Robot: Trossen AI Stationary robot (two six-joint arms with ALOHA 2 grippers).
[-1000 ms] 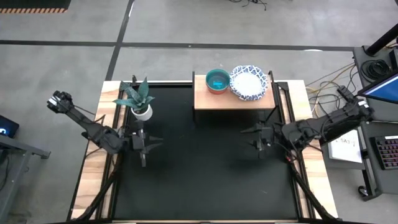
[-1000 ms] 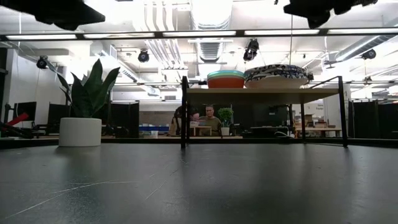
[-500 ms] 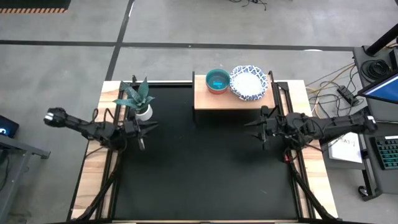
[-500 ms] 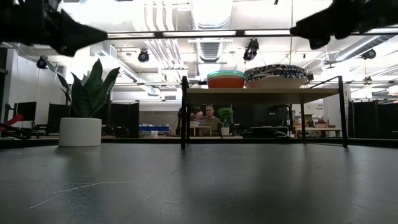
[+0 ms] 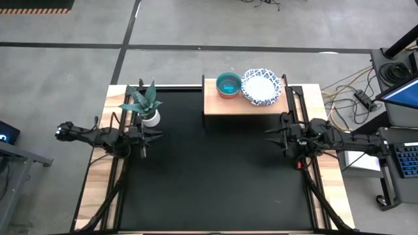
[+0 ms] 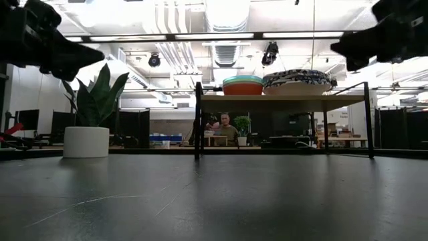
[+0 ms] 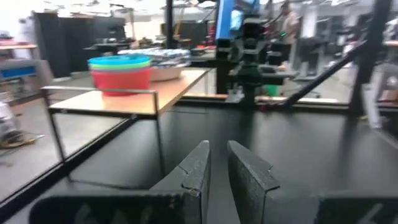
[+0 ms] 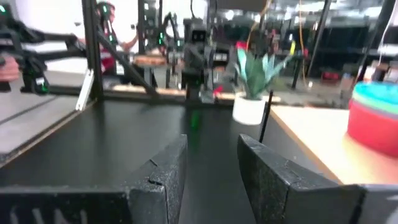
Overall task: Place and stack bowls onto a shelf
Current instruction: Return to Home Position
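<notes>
Your bench [image 5: 215,176] shows bare black across its middle. Over it both pincers have drawn back toward the side edges since a second ago. The left pincer [image 5: 154,135] now hangs by the left edge and the right pincer [image 5: 271,135] by the right edge. In the low view both have sunk into the upper corners.

Neither carries anything. The left one is released, with only a narrow slit between its fingers [image 7: 194,177]. The right one is released too, with a wider gap between its fingers [image 8: 166,171]. I read this as the placing being over and only the return to rest remaining.

The shelf [image 5: 238,106] stands at the far edge, right of the middle, and has not shifted. The white patterned bowls [image 5: 261,87] sit nested on its right half. The small bowls [image 5: 228,85] are stacked on its left half, close beside them, teal on top and red at the bottom. You cannot count either stack from here, but no bowl lies on the bench.

The plant [image 5: 145,108] stands at the far left, just beyond the left pincer, so mind its leaves if that side swings. A person [image 6: 225,127] sits in the room well beyond the bench, clear of everything.
</notes>
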